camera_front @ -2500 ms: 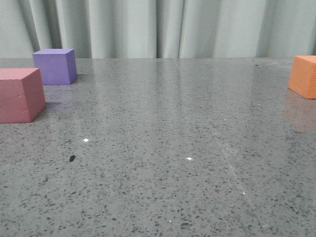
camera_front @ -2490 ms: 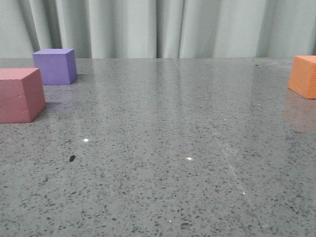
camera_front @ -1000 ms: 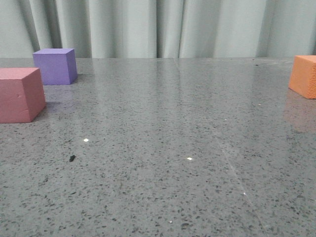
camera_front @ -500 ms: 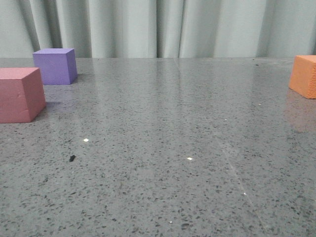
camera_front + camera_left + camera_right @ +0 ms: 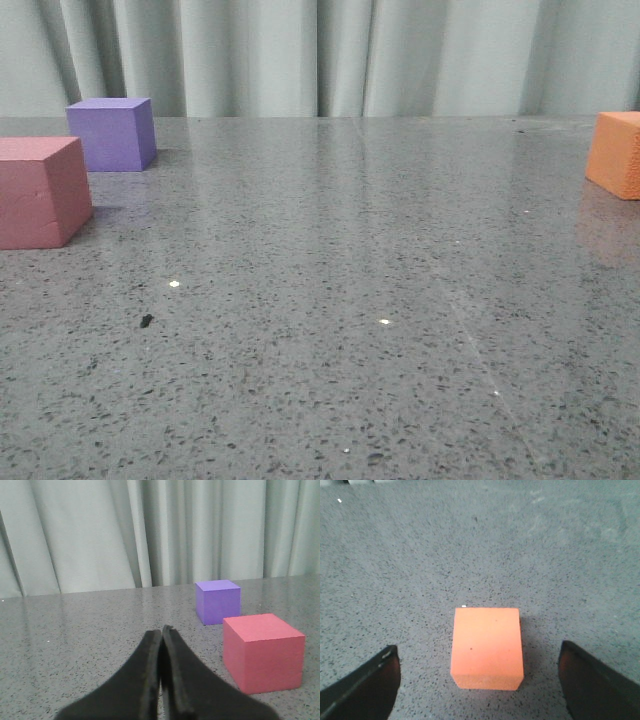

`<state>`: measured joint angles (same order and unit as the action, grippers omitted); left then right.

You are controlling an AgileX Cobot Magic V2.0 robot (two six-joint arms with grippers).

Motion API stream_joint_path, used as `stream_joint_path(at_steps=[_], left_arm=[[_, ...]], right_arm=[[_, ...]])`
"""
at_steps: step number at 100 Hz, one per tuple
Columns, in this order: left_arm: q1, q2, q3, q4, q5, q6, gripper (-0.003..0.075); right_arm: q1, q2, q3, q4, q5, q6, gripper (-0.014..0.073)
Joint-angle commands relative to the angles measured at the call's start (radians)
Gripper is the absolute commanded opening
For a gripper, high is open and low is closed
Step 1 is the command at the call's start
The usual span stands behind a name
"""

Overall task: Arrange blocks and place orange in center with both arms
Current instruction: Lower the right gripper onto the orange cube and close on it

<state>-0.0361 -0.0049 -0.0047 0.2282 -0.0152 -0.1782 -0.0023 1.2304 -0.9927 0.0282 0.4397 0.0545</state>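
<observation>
Approach step: right gripper (image 5: 479,680) spread wide and empty above the orange cube (image 5: 487,647) at lower centre, next needing descent and closure; left gripper (image 5: 161,636) pinched closed, holding nothing.

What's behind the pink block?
The purple block sits behind the pink block, a little to the right and apart from it. Beyond that, only table and curtain. The table right behind the pink block is hidden.
</observation>
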Motion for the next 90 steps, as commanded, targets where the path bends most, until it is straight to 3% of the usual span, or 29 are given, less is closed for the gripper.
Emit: stream_joint_path(at_steps=[1,27,90], left_arm=[[-0.008,-0.032,0.055,-0.002,-0.077,-0.003,-0.0010],[-0.008,-0.032,0.055,-0.002,-0.077,-0.003,-0.0010],[-0.008,-0.032,0.055,-0.002,-0.077,-0.003,-0.0010]], right_arm=[[-0.004,0.039,-0.088,0.003,-0.031,-0.012,0.0636],[-0.004,0.183,-0.186,-0.006,0.010,-0.027,0.0636],[-0.004,0.353,-0.187,-0.028,0.012,-0.027,0.0625]])
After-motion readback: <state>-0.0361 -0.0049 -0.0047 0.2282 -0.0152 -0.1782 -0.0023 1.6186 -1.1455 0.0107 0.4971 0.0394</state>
